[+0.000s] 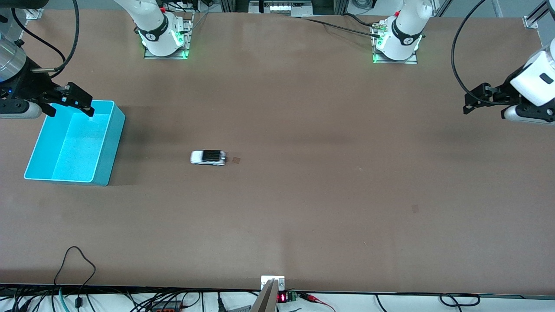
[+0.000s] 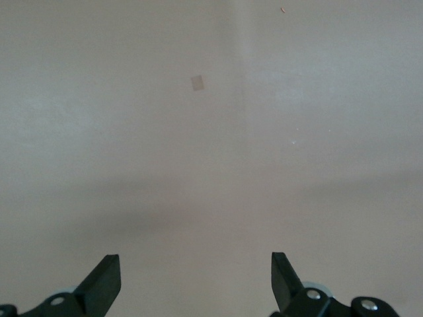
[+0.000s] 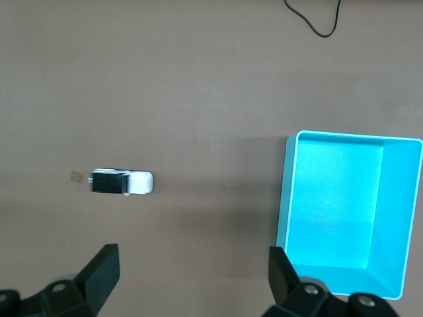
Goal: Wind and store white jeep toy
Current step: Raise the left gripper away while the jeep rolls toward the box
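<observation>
Right wrist view alone: white jeep toy (image 3: pixel 122 182) beside turquoise bin (image 3: pixel 291 198), both pincers wide apart, empty.

Brown tabletop (image 1: pixel 303 108) with an open turquoise bin (image 1: pixel 105 147) toward the right arm's end. A small square patch (image 1: pixel 236 160) marks the surface near mid-table. Black cables (image 1: pixel 73 264) and a red-digit display (image 1: pixel 282 298) sit at the tabletop's near edge.

We see matt brown table (image 1: pixel 303 108), smooth. Turquoise bin (image 1: pixel 113 143): plastic look, grainy floor. White jeep toy (image 1: pixel 208 157): glossy plastic, black ribbed roof. Matt black fingers (image 3: pixel 99 271).
</observation>
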